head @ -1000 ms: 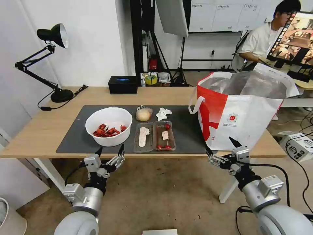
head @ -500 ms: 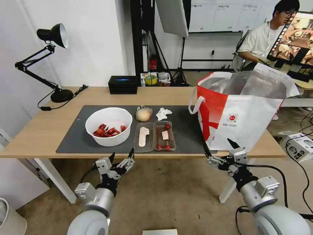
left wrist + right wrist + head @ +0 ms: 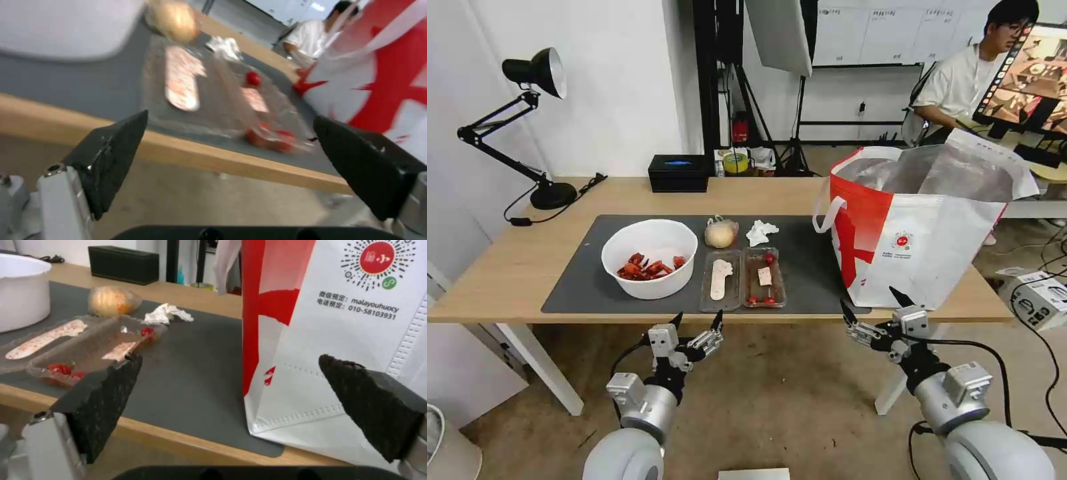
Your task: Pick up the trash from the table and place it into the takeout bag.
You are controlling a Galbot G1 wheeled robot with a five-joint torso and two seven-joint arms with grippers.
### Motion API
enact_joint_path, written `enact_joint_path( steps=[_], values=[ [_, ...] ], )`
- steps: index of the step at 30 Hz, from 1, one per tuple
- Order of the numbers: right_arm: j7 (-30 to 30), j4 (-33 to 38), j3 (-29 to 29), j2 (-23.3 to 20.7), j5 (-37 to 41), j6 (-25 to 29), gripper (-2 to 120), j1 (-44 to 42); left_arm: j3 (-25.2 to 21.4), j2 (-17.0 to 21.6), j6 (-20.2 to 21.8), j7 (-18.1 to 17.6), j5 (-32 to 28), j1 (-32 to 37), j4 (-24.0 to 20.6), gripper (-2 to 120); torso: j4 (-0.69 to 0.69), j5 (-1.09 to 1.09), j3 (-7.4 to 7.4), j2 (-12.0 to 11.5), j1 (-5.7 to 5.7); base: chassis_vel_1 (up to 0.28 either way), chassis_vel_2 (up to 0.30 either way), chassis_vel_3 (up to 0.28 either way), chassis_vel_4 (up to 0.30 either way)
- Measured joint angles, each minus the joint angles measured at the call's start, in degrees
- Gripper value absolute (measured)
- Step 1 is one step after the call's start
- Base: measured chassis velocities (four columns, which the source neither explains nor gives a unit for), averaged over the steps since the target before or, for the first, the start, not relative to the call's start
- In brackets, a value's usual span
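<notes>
As jaws gape, left gripper (image 3: 696,321) has slid rightward below tray (image 3: 742,279).

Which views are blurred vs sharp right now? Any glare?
Left wrist view: motion-smeared; white bowl and clear tray soft. Right wrist view: sharp; print on the takeout bag readable. Head view: sharp, edges bowed; foil lining shines; left end effector and right end effector crisp.

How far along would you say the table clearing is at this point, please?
Nothing looks done: the bowl, clear tray, wrapped lump and tissue all sit on the mat. Nothing is in hand; the left gripper and right gripper hover open at the table's near edge. All four pieces are left for the takeout bag.
</notes>
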Motion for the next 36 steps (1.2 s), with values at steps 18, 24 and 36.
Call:
enact_joint_path(
  steps=[18, 24, 36],
  values=[
    [0.0, -0.7, -1.2, -0.8, -0.4, 1.2, 100, 0.0, 2.1, -3.9, 1.6, -12.6, -32.7, -4.1, -0.3, 100, 0.0, 0.0, 0.0, 0.0, 0.0, 0.0, 0.0, 0.0, 0.0],
    [-0.2, -1.2, -1.6, -1.4, -0.4, 2.0, 100, 0.0, 2.9, -5.1, 0.4, -13.2, -34.0, -5.2, 0.8, 100, 0.0, 0.01, 0.0, 0.0, 0.0, 0.0, 0.0, 0.0, 0.0],
    [-0.3, -1.8, -2.1, -0.9, -0.8, 2.9, 100, -0.4, 4.2, -5.2, 0.3, -14.4, -34.5, -7.1, 1.3, 100, 0.0, 0.0, 0.0, 0.0, 0.0, 0.0, 0.0, 0.0, 0.0]
  ],
)
